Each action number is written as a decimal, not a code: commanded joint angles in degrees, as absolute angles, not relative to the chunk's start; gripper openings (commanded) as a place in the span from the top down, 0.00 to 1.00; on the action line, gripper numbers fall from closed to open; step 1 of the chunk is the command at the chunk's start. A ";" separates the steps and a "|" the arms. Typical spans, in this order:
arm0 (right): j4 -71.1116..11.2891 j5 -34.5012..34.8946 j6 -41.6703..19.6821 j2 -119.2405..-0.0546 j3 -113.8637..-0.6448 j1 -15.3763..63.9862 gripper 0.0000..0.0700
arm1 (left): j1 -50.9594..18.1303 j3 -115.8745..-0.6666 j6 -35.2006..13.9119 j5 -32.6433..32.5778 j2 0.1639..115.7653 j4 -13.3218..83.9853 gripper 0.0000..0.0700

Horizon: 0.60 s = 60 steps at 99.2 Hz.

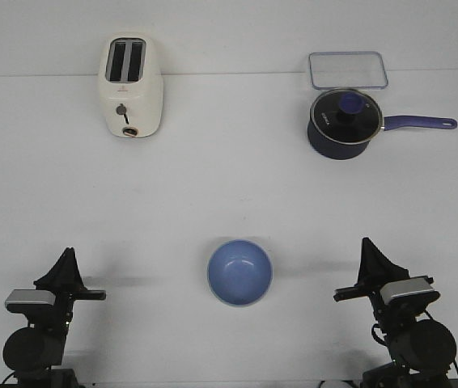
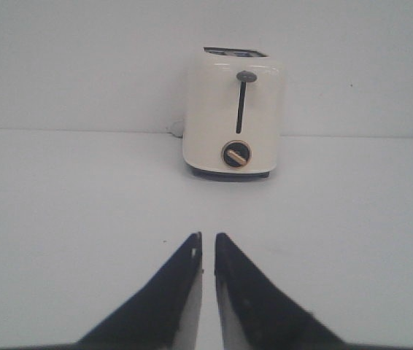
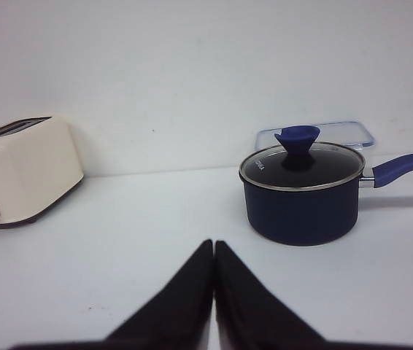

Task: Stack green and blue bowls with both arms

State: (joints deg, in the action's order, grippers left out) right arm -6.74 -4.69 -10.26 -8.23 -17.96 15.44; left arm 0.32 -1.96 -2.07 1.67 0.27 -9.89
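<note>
Front view: blue bowl (image 1: 239, 272) midway between left fingers (image 2: 194, 271) and right fingers (image 3: 205, 281), both pairs pressed together.

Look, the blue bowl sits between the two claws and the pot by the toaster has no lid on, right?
Almost. The blue bowl does sit between the left claw and the right claw. But the pot has its glass lid on, and it stands far from the toaster, as the front view shows.

I see a plain white table (image 1: 229, 194) under even light, meeting a bare white wall (image 1: 229, 32) behind.
</note>
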 commanded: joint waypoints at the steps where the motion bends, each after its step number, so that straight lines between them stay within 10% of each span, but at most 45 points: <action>1: -6.02 -4.75 -9.56 -8.25 -17.98 15.73 1.00 | 0.36 -0.80 -2.22 1.80 0.19 -10.55 0.98; 60: -6.02 -5.08 -3.07 -8.25 -17.98 15.64 1.00 | 0.36 -0.80 -2.22 1.80 0.19 -10.55 0.98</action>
